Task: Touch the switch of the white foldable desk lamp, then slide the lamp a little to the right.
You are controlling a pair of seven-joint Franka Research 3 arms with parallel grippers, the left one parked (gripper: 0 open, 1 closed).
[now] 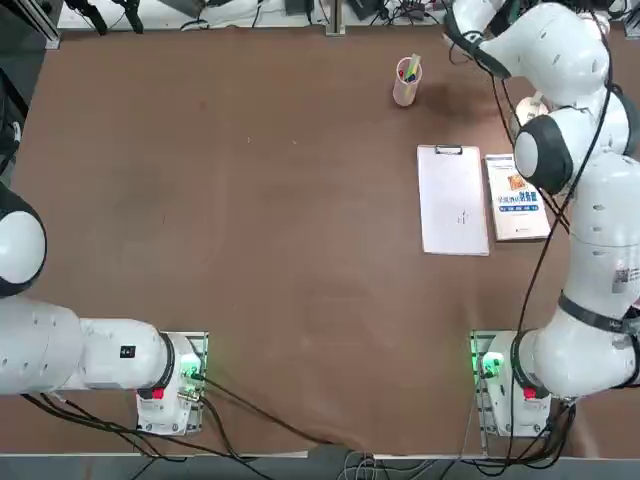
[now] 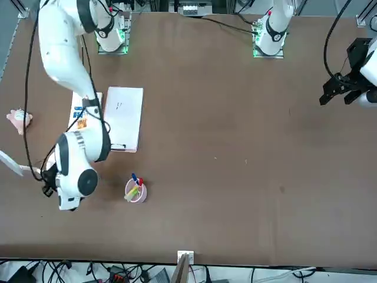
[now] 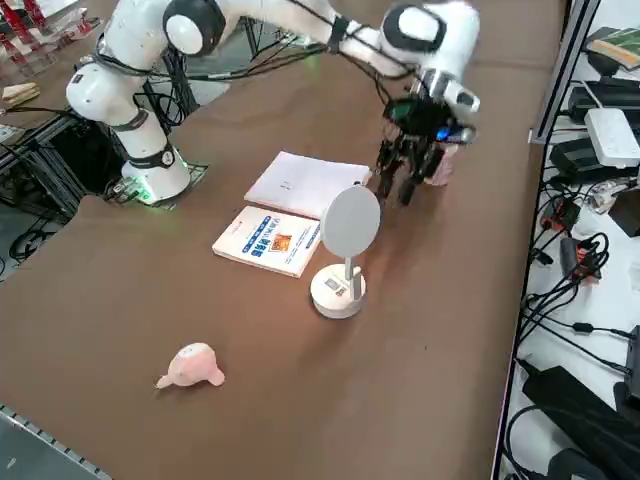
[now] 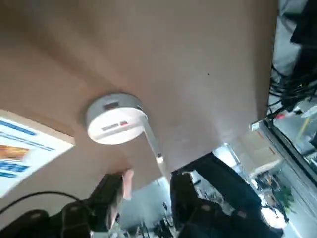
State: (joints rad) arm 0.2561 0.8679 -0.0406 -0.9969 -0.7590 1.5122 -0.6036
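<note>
White foldable desk lamp, with its round disc base, thin stem and round flat head, stands on the brown table at the robot's far right, just beside the far-right corner of a white paperback book with blue and orange cover print. From the wrist camera the lamp's disc base and slanted stem show against the tabletop, with the book's corner close by. The right gripper hangs in the air above the table, near the lamp's head and apart from it, with its black fingers parted to a moderate gap and holding nothing. A white clipboard with a black clip lies to the left of the book, edge almost against edge. A pink pen cup holding coloured pens stands farther out on the table, beyond the clipboard. A small pink soft toy lies near the table's right edge, well apart from the lamp.
</note>
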